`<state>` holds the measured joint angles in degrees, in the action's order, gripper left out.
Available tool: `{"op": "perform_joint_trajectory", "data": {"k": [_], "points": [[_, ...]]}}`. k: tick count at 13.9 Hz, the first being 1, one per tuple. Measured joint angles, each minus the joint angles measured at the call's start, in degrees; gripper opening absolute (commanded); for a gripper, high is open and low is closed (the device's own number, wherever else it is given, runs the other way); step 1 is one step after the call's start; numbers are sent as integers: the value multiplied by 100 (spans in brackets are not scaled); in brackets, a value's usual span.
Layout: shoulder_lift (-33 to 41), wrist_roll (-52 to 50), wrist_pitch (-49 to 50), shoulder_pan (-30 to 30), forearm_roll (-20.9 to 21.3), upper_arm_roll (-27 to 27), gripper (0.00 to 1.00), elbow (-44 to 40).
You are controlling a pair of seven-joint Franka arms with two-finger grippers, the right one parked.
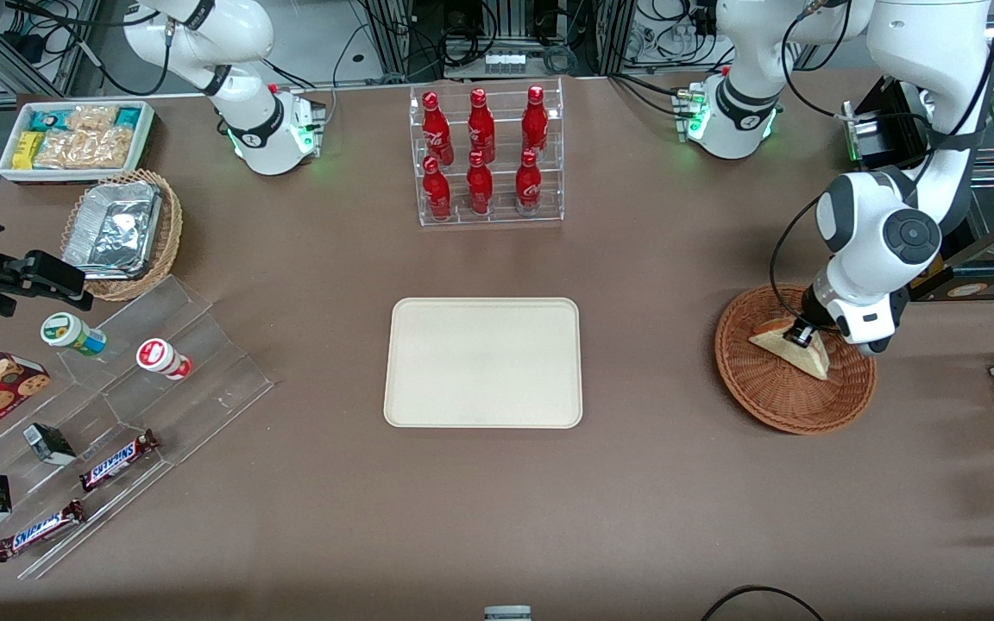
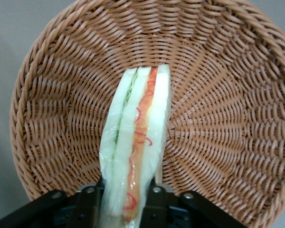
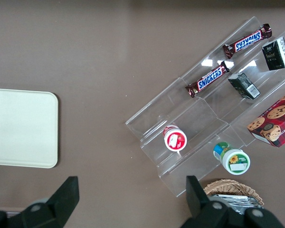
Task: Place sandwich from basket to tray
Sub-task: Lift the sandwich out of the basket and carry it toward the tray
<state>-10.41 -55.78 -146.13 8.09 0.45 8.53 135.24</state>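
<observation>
- The black fingers [image 2: 88,199] of the working arm's gripper [image 2: 125,202] sit one on each side of the small triangular wedge sandwich [image 2: 135,152] of pale bread with red and green filling, pressed against its flat bread faces, so I'd call it clamped on the sandwich, not open.
- In the wrist view the sandwich stands on edge between them, filling edge up, its long axis running straight away from the fingers toward the middle of the bowl.
- The sandwich is in the round reddish-brown woven wicker basket [image 1: 795,397]; I can't tell whether its lower edge touches the weave or is just above it.
- In the front view the gripper [image 1: 802,335] holds the wedge near the end closest to the arm, and the pointed end [image 1: 816,362] reaches nearer the front camera.
- The flat cream rectangular tray [image 1: 484,362] with rounded corners lies mid-table, well apart from the basket, toward the parked arm's end.
- My read: the grab looks done, so what's left is a lift clear of the rim, then a sideways carry to the tray.
</observation>
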Motion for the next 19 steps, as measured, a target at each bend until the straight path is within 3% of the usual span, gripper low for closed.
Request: {"op": "perform_joint_trajectory", "data": {"k": [3,6,10,19], "points": [[44,17,374,119,12,-6,22,-179],[257,67,1717,246,232,-65,22,-804],[449,98,3275,264,530,-597,22,-1782],[186,157,3557,327,972,-2508,22,-2322]]}}
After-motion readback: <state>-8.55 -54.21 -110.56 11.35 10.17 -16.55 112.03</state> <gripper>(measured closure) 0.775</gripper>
